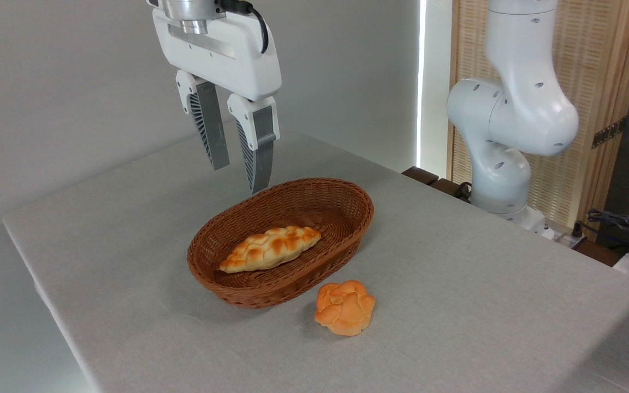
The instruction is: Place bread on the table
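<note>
The bread, a long braided loaf in pale yellow with golden-brown patches, lies inside the brown oval wicker basket near its front wall. The basket stands on the light grey table. My gripper hangs in the air above the basket's far left rim, well above the loaf. It is open, with nothing between its two grey ribbed fingers.
A small round orange knotted bun lies on the table just in front of the basket's right end. The white arm's base and lower joints stand beyond the table's right edge. Cables lie at the far right.
</note>
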